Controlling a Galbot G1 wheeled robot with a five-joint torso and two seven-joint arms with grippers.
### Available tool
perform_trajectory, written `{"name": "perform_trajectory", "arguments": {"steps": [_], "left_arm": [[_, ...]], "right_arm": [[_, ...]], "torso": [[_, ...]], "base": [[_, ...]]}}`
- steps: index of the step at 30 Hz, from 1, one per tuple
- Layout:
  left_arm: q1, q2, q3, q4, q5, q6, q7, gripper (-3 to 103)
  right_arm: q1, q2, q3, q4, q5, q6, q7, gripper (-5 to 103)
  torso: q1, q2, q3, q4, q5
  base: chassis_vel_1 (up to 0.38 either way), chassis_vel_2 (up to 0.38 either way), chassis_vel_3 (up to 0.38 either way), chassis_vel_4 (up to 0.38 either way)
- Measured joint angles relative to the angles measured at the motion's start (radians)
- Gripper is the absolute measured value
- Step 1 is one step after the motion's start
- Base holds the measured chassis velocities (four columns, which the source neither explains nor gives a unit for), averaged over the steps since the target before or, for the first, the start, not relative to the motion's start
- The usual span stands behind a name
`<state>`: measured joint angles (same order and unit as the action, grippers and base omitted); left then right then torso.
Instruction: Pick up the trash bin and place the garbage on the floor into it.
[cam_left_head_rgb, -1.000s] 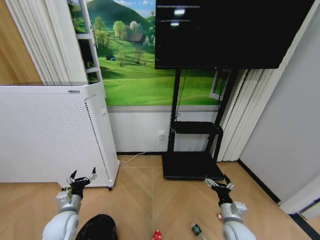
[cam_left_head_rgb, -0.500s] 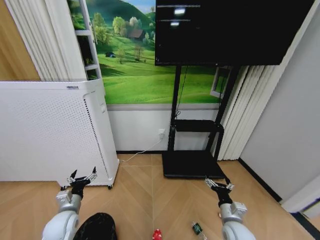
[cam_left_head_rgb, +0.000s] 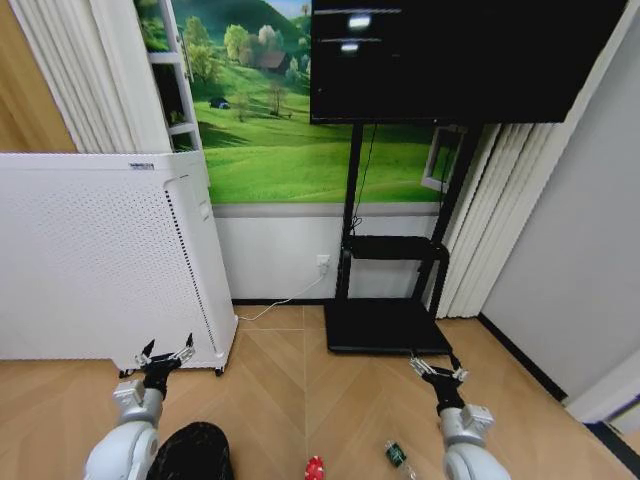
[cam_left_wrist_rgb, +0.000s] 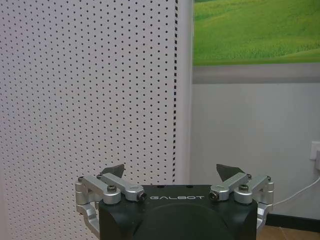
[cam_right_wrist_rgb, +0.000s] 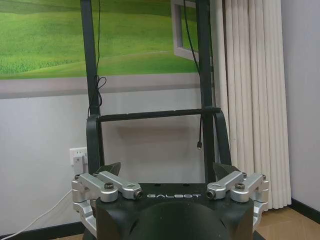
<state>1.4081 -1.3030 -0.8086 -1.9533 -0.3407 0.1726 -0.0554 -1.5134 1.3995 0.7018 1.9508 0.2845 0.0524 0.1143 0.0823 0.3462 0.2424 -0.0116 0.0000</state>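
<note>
Compared with the earlier frames, the whole head view has shifted slightly, so the camera has moved; nothing else has. Left gripper (cam_left_head_rgb: 165, 355) hangs at 7 o'clock, jaws released. Right gripper (cam_left_head_rgb: 437, 370) hangs at 5 o'clock, jaws released. Trash bin (cam_left_head_rgb: 193, 455) sits at 7 o'clock on the floor (cam_left_head_rgb: 290, 400); green bottle (cam_left_head_rgb: 397, 456) and red piece (cam_left_head_rgb: 315, 468) lie near 6 o'clock. Judgement: pickup not begun.

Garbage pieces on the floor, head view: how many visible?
2: a red piece at the bottom edge, and a green bottle near the right arm. More may lie below the frame.
</note>
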Motion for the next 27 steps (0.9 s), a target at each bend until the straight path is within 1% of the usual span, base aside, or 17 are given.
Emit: {"name": "perform_trajectory", "arguments": {"steps": [3,5,9,12,17,21,23,27], "left_arm": [[0.0,0.0,0.0,0.0,0.0,0.0,0.0,100],[-0.001,0.001,0.0,0.001,0.0,-0.001,0.001,100],[-0.001,0.002,0.0,0.001,0.0,-0.001,0.003,100],[-0.001,0.002,0.0,0.001,0.0,-0.001,0.004,100],[0.0,0.003,0.0,0.001,0.0,-0.002,0.006,100],[0.0,0.004,0.0,0.0,0.0,-0.002,0.007,100],[0.0,0.003,0.0,0.0,0.0,-0.002,0.007,100],[0.0,0.002,0.001,0.0,0.002,-0.002,0.008,100]], "right_arm": [[0.0,0.0,0.0,0.0,0.0,0.0,0.0,100],[-0.001,-0.001,0.001,0.001,0.0,0.0,0.0,100],[-0.001,-0.001,0.001,0.003,0.0,0.0,0.0,100],[-0.003,-0.001,0.001,0.005,-0.001,0.0,0.0,100],[-0.004,-0.001,0.001,0.005,-0.001,0.0,0.0,100],[-0.006,-0.001,0.001,0.007,0.001,0.0,-0.001,100],[-0.006,-0.001,0.001,0.008,0.003,0.0,-0.002,100],[-0.007,0.001,0.001,0.007,0.003,0.0,-0.004,100]], "torso": [[-0.002,-0.006,-0.004,0.0,0.0],[-0.006,-0.02,-0.014,0.0,0.0],[-0.009,-0.031,-0.022,0.0,0.0],[-0.015,-0.049,-0.035,0.0,0.0],[-0.02,-0.063,-0.043,0.0,0.0],[-0.026,-0.085,-0.059,0.0,0.0],[-0.027,-0.088,-0.062,0.0,0.0],[-0.032,-0.108,-0.076,0.0,0.0]], "base": [[0.0,0.0,0.0,0.0],[0.0,0.0,0.0,0.0],[0.0,0.0,0.0,0.0],[0.0,0.0,0.0,0.0],[0.0,0.0,0.0,0.0],[0.0,0.0,0.0,0.0],[0.0,0.0,0.0,0.0],[0.0,0.0,0.0,0.0]]}}
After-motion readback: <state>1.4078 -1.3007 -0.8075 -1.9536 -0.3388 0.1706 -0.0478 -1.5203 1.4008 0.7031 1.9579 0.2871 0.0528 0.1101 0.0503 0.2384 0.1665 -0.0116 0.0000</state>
